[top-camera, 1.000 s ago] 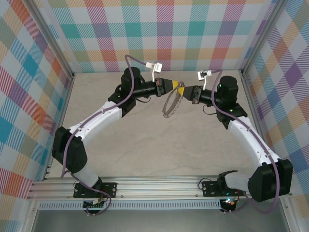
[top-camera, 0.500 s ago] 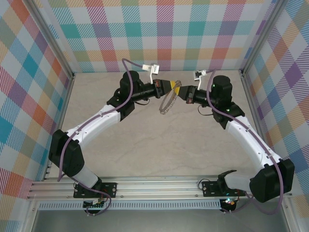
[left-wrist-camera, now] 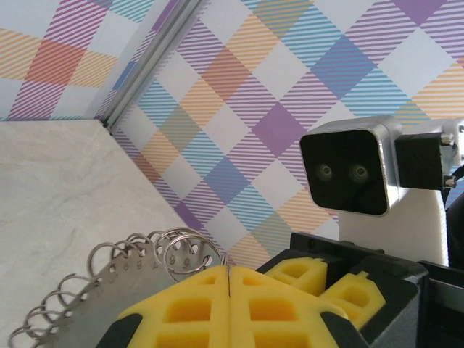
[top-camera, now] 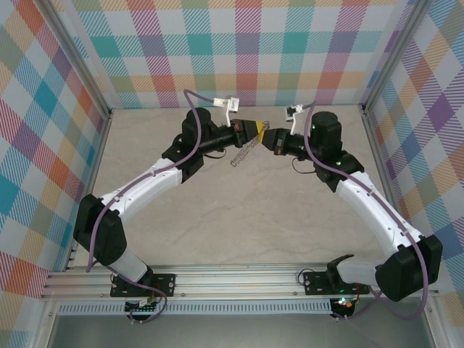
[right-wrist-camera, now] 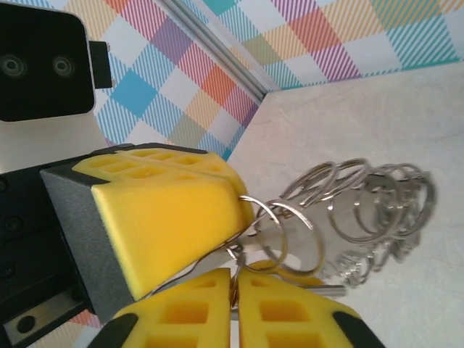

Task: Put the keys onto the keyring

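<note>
Where the keyring (top-camera: 243,152) hangs: from the meeting point of my two pincers at the far middle of the table (top-camera: 239,225). It has collapsed into a narrow limp strip.
Long axis: runs from the tips down and toward my left arm's side, in the top view.
Left gripper (top-camera: 257,130): fingers (left-wrist-camera: 181,312) pressed flat together, no gap. The ring's links come out from beside the tip, so I judge it is pinching the ring's upper end.
Right gripper (top-camera: 267,137): fingers (right-wrist-camera: 290,315) close together with a thin seam between them. One link sits right at the seam; I cannot tell whether anything is nipped.
Key (right-wrist-camera: 322,285): a short thin silver piece with a yellowish patch under the links, just beside my right tips. It is probably the key, but too small to be sure.
Nearer arm: both tips are at the ring. The left one carries it and the right one meets it head-on.
Pose: both arms stretched far forward, wrists turned inward and level, tips almost touching.
Next move turns on: lining the right tip up with the top link, not the dangling strip.
</note>
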`<state>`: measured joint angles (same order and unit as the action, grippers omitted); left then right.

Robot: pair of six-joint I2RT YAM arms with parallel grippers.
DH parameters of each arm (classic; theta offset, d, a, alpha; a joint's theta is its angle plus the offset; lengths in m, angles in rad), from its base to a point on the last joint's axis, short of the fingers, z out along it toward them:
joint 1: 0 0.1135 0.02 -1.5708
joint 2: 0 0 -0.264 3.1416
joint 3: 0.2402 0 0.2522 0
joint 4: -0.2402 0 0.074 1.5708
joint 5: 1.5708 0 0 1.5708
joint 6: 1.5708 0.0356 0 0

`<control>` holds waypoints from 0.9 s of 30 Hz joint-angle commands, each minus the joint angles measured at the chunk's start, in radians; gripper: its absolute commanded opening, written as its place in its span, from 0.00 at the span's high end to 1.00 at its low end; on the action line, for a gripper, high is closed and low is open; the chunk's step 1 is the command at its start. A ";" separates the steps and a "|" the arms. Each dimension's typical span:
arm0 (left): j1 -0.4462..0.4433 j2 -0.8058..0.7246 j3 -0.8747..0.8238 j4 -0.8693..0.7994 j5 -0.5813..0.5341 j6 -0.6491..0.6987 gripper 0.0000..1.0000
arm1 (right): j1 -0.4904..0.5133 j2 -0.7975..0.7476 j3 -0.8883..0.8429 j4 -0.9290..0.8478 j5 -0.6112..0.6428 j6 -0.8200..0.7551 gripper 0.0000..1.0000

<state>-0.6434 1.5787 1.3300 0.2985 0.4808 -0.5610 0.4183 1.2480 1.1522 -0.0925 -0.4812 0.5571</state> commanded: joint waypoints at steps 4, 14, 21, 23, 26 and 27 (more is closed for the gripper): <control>-0.034 -0.022 -0.003 0.067 0.002 -0.006 1.00 | -0.053 -0.114 -0.010 0.006 -0.069 -0.013 0.68; -0.035 -0.021 0.020 0.078 0.037 -0.009 1.00 | -0.197 -0.250 -0.066 0.005 -0.083 0.026 0.65; -0.034 -0.019 0.026 0.101 0.076 -0.019 1.00 | -0.202 -0.189 -0.133 0.136 -0.106 0.086 0.71; -0.035 -0.021 0.028 0.101 0.083 -0.019 1.00 | -0.202 -0.169 -0.141 0.169 -0.113 0.099 0.71; -0.035 -0.021 0.028 0.112 0.096 -0.022 1.00 | -0.201 -0.139 -0.152 0.234 -0.144 0.139 0.74; -0.035 -0.021 0.028 0.114 0.099 -0.023 1.00 | -0.201 -0.130 -0.156 0.257 -0.156 0.154 0.75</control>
<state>-0.6666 1.5780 1.3300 0.3359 0.5465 -0.5705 0.2218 1.1114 1.0019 0.0380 -0.5869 0.6605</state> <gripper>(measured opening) 0.049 0.259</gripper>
